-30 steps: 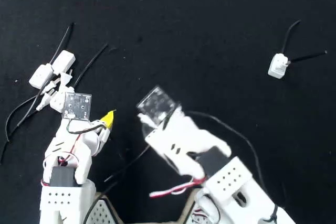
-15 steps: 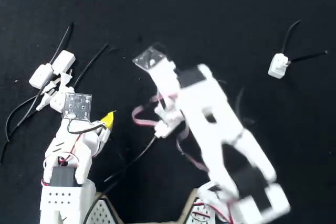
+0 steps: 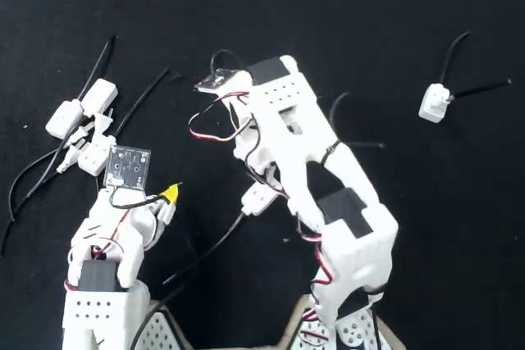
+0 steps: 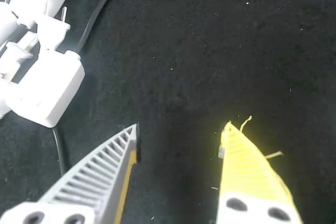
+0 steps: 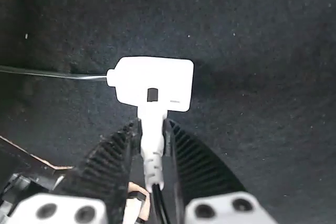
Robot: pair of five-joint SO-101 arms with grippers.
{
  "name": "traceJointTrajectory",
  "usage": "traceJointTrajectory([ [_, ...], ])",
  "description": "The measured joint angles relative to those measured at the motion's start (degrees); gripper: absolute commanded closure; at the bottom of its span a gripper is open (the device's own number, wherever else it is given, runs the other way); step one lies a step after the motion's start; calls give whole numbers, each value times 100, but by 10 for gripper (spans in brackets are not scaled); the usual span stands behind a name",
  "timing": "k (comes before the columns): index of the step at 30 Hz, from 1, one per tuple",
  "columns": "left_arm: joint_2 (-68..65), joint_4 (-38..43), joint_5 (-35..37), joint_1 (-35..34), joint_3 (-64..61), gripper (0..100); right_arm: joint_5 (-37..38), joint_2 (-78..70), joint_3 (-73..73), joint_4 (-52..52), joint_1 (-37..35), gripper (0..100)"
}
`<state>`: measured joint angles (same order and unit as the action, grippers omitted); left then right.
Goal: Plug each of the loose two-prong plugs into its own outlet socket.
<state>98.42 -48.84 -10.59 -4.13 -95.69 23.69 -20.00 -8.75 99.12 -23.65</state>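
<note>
The black worktop [image 3: 344,30] carries two white arms, both based at its near edge. The right arm [image 3: 328,170] is the larger shape, folded over the middle of the worktop. The left arm [image 3: 111,235] stands at the near left corner.

There are two hands. The right hand [image 5: 152,124] is closed on a white plug [image 5: 152,150], with its two dark ribbed fingers [image 5: 105,161] pressing the plug's shaft from both sides. The left hand [image 4: 181,127] is spread wide with only cloth between its grey finger and its yellow finger [image 4: 247,166]. It hangs just beside the pieces at the left edge.

White plug-and-socket pieces lie in three places. Near the left edge is a cluster [image 3: 66,118] of three blocks with smaller plugs among them; the exact number of plugs cannot be told. In the left wrist view, the cluster's biggest block [image 4: 47,90] lies beside a loose plug [image 4: 52,27] whose metal prong sticks out bare. In the middle of the worktop lies one socket [image 5: 152,80], and the held plug's nose is in the air over its edge. The prongs are not yet home. Near the right edge, well apart from both arms, lies one more white block [image 3: 432,106] with two black leads running from it.

Thin black cables [image 3: 139,100] trail from the pieces, and one thin wire [image 5: 52,72] runs from the middle socket.
</note>
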Motion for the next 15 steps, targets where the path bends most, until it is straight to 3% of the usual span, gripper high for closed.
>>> traceJointTrajectory([
  [7, 0, 0, 0, 0, 0, 747, 941, -9, 0, 0, 369, 988],
  [15, 0, 0, 0, 0, 0, 747, 1231, -9, 440, -457, 501, 988],
])
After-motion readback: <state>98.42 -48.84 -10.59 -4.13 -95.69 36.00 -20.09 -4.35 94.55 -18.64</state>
